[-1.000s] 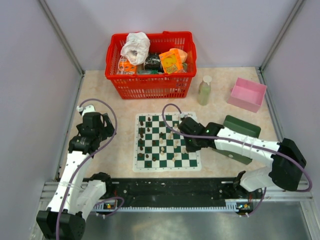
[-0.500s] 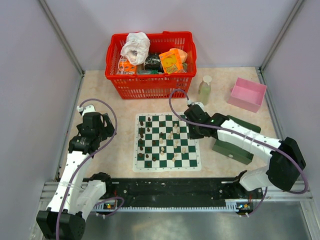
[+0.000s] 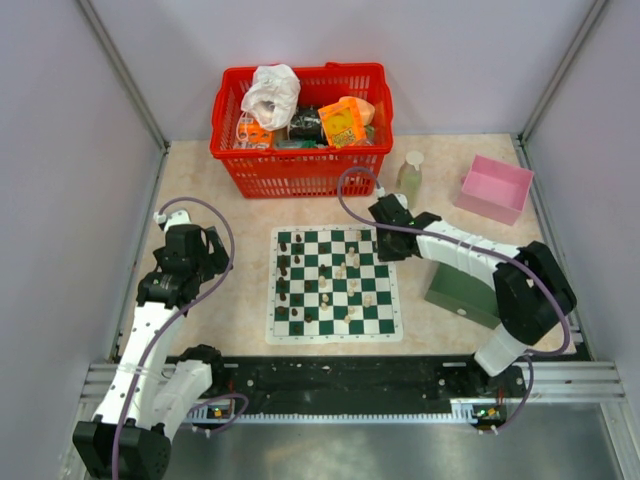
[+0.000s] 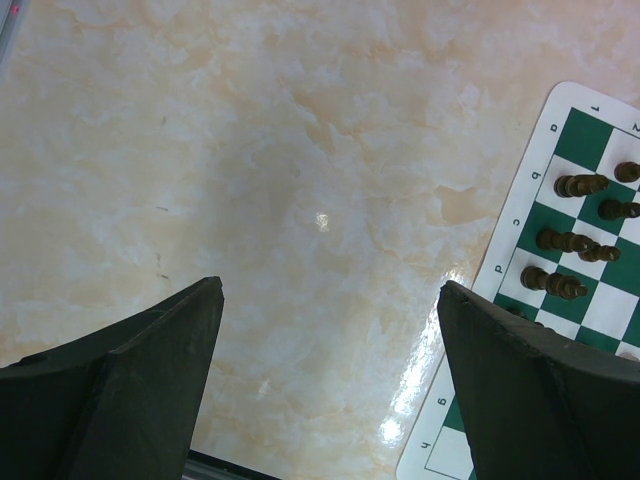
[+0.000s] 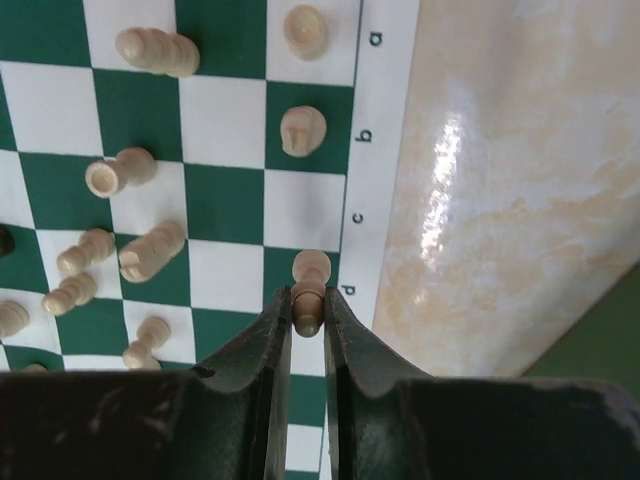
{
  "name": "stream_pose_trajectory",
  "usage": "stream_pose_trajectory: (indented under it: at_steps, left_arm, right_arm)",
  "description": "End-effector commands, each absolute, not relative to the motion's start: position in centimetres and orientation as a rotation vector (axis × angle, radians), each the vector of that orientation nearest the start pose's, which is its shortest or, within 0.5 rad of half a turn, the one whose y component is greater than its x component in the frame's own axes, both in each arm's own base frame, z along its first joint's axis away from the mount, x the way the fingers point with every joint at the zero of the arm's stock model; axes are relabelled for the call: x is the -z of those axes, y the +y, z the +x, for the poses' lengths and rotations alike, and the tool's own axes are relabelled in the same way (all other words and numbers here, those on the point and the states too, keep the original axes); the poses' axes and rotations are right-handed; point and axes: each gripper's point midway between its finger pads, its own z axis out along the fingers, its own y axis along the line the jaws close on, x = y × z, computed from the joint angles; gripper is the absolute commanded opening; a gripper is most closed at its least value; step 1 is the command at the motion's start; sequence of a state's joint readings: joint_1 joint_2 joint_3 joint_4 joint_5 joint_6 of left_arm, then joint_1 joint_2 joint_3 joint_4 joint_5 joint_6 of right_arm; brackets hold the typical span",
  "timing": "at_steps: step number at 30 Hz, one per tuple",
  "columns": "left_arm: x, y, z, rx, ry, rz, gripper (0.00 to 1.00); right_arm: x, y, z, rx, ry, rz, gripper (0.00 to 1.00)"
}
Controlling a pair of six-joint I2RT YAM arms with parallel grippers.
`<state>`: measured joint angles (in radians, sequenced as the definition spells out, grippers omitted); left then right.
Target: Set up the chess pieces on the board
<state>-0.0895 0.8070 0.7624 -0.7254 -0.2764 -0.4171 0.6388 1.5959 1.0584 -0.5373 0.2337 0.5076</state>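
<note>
The board [image 3: 335, 333] lies flat in the middle of the table, with dark pieces [image 3: 284, 268] on its left files and cream pieces [image 3: 351, 268] scattered on the right half. My right gripper [image 5: 308, 300] is shut on a cream chess piece [image 5: 311, 270], held above the board's [image 5: 228, 110] right edge squares. From above, the right gripper [image 3: 385, 242] hovers at the board's far right part. More cream pieces [image 5: 157, 50] stand or lie nearby. My left gripper [image 4: 330, 290] is open over bare table, left of the board [image 4: 515, 222] and its dark pieces [image 4: 579, 185].
A red basket [image 3: 300, 160] full of groceries stands behind the board. A pale bottle [image 3: 408, 180] and a pink box [image 3: 493, 188] sit at the back right. A dark green box [image 3: 468, 282] lies right of the board, under the right arm.
The right arm has swung from the board's right middle toward its far right part, still gripping the cream piece. The left arm has not moved.
</note>
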Motion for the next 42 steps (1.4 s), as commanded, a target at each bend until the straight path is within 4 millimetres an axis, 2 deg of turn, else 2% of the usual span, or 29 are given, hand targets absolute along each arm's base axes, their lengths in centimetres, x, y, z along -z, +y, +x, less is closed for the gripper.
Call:
stream_pose_trajectory:
  at_steps: [1,11,23,34,42]
  left_arm:
    - [-16.2,0.9,24.4,-0.042,2.2,-0.505,0.93]
    - [-16.1,1.0,24.4,-0.048,2.202,-0.509,0.93]
    - [-16.0,1.0,24.4,-0.048,2.205,-0.507,0.93]
    - [-16.1,1.0,24.4,-0.048,2.202,-0.509,0.93]
    - [-16.1,1.0,24.4,-0.046,2.201,-0.508,0.93]
  right_arm:
    - [-8.1,21.6,33.0,-0.175,2.509,-0.093,0.14]
    - [-6.9,21.2,34.4,-0.109,2.51,-0.104,0.15]
    - [-6.6,21.3,34.2,-0.114,2.521,-0.119,0.15]
    - [-7.8,21.2,34.1,-0.116,2.518,-0.139,0.16]
    - [-7.3,21.3,33.8,-0.111,2.547,-0.162,0.16]
